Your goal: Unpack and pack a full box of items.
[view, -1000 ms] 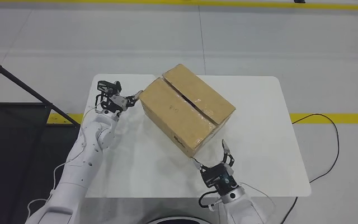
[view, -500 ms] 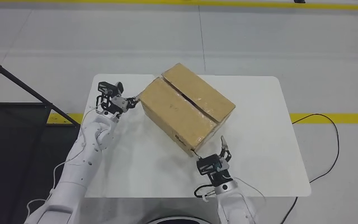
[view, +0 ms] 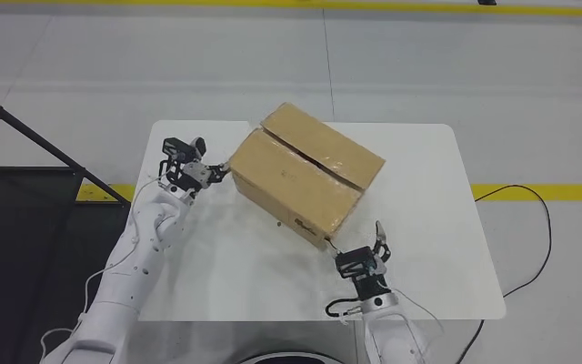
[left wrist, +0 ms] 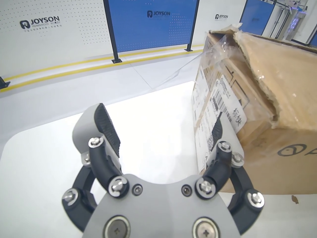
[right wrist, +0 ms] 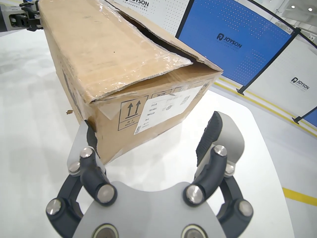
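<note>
Evidently the unpacking has barely begun: the brown, tape-wrapped cardboard box sits skewed across the middle of the white round-cornered table, flaps down, though the centre seam gapes a little. The left gripper stands spread at the box's left end, one pad against or just shy of the labelled face (hard to say which). The right gripper, also spread, waits at the near corner. Next, I'd guess, a finger must hook that loose flap edge. Bare tabletop lies rightward, with less room on the left.
</note>
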